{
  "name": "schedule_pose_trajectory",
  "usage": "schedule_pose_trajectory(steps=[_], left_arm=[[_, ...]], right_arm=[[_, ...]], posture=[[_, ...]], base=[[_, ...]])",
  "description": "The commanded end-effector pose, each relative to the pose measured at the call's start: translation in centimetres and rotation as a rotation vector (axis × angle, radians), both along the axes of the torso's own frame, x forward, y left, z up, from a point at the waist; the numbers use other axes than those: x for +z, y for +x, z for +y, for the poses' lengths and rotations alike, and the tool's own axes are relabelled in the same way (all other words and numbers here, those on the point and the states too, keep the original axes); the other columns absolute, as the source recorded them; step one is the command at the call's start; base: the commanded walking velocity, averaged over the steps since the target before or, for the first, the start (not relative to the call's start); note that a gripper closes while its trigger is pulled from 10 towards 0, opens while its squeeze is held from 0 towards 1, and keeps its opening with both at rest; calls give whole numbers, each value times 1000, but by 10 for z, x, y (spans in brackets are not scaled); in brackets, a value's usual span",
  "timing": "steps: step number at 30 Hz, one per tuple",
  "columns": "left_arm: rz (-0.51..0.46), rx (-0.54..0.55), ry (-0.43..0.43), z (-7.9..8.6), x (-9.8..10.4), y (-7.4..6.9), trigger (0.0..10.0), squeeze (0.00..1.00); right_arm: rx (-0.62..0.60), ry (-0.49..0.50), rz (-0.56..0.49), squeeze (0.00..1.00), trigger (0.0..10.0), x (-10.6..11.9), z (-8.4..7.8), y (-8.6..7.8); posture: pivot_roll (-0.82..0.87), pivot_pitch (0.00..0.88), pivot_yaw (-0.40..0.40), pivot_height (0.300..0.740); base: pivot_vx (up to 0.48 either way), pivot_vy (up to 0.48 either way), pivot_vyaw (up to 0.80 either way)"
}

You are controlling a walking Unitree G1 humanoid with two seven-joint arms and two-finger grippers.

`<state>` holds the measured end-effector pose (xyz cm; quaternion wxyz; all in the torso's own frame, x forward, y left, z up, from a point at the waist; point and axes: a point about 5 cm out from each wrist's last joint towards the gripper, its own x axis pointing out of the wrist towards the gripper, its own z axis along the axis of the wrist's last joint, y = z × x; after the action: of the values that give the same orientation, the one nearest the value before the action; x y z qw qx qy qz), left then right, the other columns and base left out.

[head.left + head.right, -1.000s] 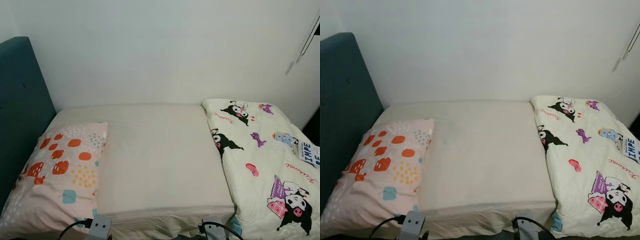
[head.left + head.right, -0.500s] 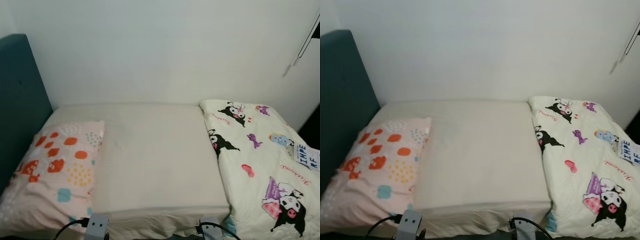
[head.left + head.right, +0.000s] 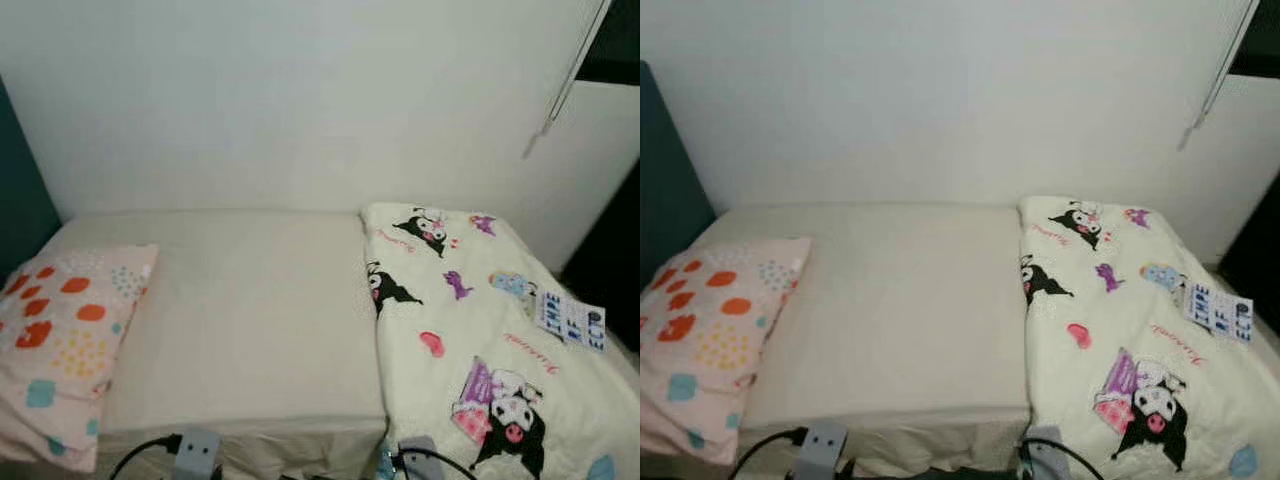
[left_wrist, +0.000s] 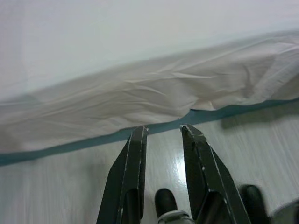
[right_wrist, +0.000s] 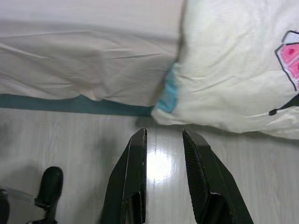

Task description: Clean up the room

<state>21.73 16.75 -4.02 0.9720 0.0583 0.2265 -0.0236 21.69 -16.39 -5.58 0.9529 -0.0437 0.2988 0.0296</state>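
My right gripper [image 5: 162, 140] hangs low over the floor, fingers a narrow gap apart, holding nothing; quilt [image 5: 233, 60] edge droops just ahead, prob. slid off the bed [image 3: 250, 300]. Left gripper [image 4: 162, 137] likewise, w/ sheet [image 4: 140, 98] ahead.

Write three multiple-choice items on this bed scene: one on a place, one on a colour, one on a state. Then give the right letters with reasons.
1. Where on the bed does the cartoon-print quilt lie?
A. on the robot's right side
B. on the robot's left side
C. under the pillow

2. What colour are the large blotches on the pillow?
A. green
B. orange-red
C. black

3. How do the fingers of the right tool stand?
A. shut on the quilt
B. shut on the sheet
C. apart, holding nothing

Key: 1 A, the quilt covers the right part of the mattress. 2 B, orange-red patches mark the pink pillow. 3 C, the right wrist view shows bare floor between the fingers.
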Motion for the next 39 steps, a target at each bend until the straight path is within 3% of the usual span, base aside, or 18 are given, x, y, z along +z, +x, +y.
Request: schedule_pose_trajectory(steps=[1,39], left_arm=[[26,-11,-3,-2,-4,-5,10000,0],[27,-34,13,-2,-4,-7,10000,0]], right_arm=[[-5,-10,21,0,10000,-3,-4,-6],[-12,-7,27,0,10000,-5,-3,-8]], posture=[[31,100,-69,740],[37,112,-63,740]], base=[[0,-472,0],[0,-466,0]])
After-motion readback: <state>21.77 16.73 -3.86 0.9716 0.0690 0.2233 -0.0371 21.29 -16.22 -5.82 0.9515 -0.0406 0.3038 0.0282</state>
